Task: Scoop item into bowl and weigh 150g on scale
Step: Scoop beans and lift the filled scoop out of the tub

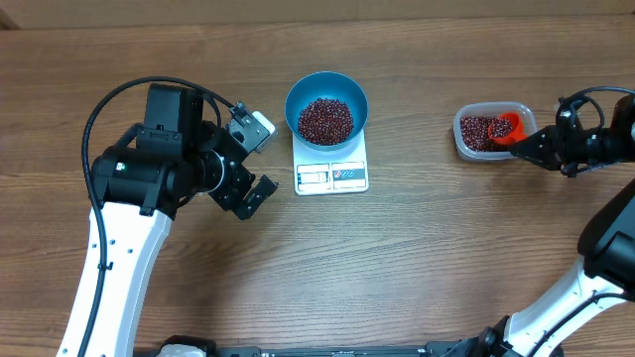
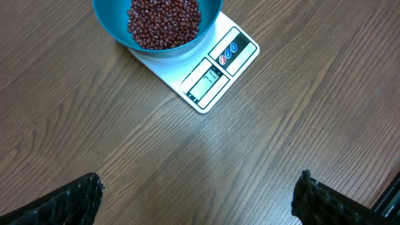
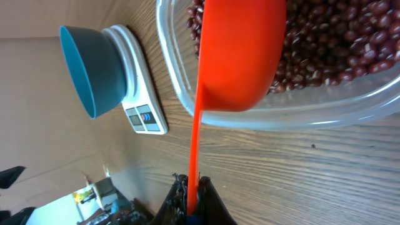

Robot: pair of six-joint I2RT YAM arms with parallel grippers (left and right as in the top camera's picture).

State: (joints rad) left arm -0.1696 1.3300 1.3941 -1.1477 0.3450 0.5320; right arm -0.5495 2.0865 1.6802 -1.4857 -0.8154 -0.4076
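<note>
Beans (image 1: pixel 325 120) — you've got a heap of them in the blue bowl (image 1: pixel 326 84), which sits on the white scale (image 1: pixel 332 176) in the middle of the desk (image 1: pixel 427 258), display edge on the robot's side. More beans lie in the clear tub (image 1: pixel 464 137) off to the right, well apart from the scale. Your right jaws are clamped on the handle of the orange scoop (image 1: pixel 505 127), its cup down inside the tub among the beans. Left jaws stand wide w/ nothing btwn them — just left of the scale, above bare wood. Scale readout's too small to read.
</note>
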